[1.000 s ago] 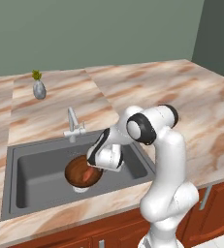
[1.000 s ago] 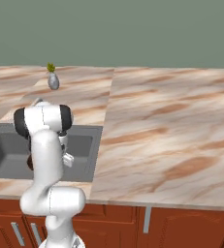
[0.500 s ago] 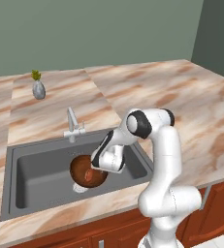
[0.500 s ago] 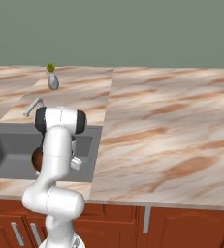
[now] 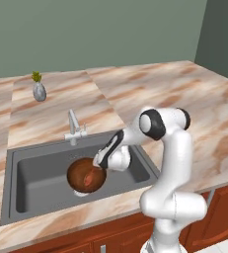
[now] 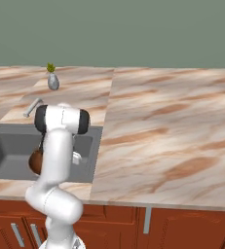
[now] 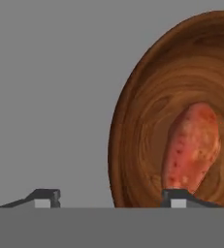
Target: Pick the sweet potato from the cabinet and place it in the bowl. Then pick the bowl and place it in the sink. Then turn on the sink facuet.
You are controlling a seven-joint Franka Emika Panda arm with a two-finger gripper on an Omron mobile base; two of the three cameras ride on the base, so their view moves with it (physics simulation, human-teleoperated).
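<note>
1. The bowl sits inside the sink, toward the basin's right half, and serves as the landmark here.
2. The sweet potato lies in the bowl's hollow; in the hand view it rests lengthwise on the wood grain, with the bowl's rim curving to its left.
3. The gripper is at the bowl's right edge, reaching down into the basin from the arm's bent wrist.
4. In the hand view the two fingertips stand wide apart: one tip is outside the bowl's rim over the grey sink floor, the other is in front of the bowl's inner side, at the near end of the sweet potato. The jaws straddle the rim with a clear gap and clamp nothing.
5. The sink facuet stands on the basin's back edge, behind the bowl.
6. A small grey vase with a green sprig stands on the marble counter, well behind the bowl and to its left.
7. From the right base view, the bowl peeks out as a brown sliver beside the white arm, inside the sink.
</note>
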